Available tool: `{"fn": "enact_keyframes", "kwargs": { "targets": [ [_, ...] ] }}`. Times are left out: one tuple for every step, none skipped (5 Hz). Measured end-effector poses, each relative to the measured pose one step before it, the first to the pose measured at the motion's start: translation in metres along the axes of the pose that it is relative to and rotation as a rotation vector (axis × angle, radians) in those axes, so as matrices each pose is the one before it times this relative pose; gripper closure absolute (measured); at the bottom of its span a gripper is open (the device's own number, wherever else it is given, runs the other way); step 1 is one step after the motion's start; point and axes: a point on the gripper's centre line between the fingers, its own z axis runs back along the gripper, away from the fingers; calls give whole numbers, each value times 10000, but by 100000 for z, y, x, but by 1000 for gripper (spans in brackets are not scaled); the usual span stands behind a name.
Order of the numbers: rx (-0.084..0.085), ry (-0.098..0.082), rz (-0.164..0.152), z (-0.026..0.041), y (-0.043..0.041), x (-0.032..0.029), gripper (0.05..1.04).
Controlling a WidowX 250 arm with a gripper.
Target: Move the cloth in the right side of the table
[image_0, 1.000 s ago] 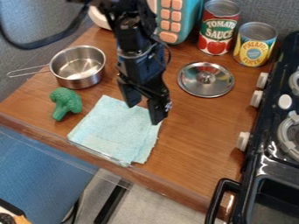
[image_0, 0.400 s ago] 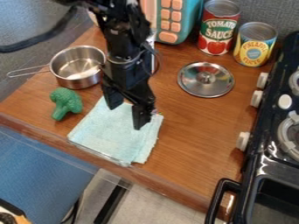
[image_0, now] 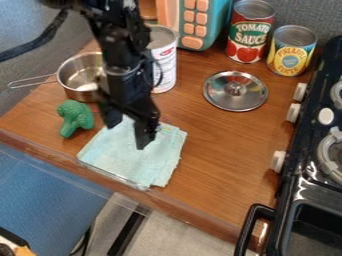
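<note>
i judge grasp step in hand: jaws wide above cloth (image_0: pixel 127 162); next i lower, then pinch.

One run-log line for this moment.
pincer: open, over cloth | contact: cannot tell | cloth: not yet on right side | broccoli: left of cloth

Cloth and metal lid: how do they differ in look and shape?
The cloth is pale aqua fabric; the lid is shiny silver metal. The cloth is roughly four-sided with uneven edges, whereas the lid is round with a central knob. Both rest on the wooden table.
</note>
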Motion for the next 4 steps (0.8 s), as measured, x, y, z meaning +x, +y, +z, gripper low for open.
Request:
{"fn": "enact_keyframes", "kwargs": {
  "targets": [
    [62,421,215,-1517,210,-328,83],
    [185,113,153,-823,-166,31,83],
    [-163,-79,132,-236,-759,123,83],
    [-610,-467,263,194,-1983,532,82]
  ]
}}
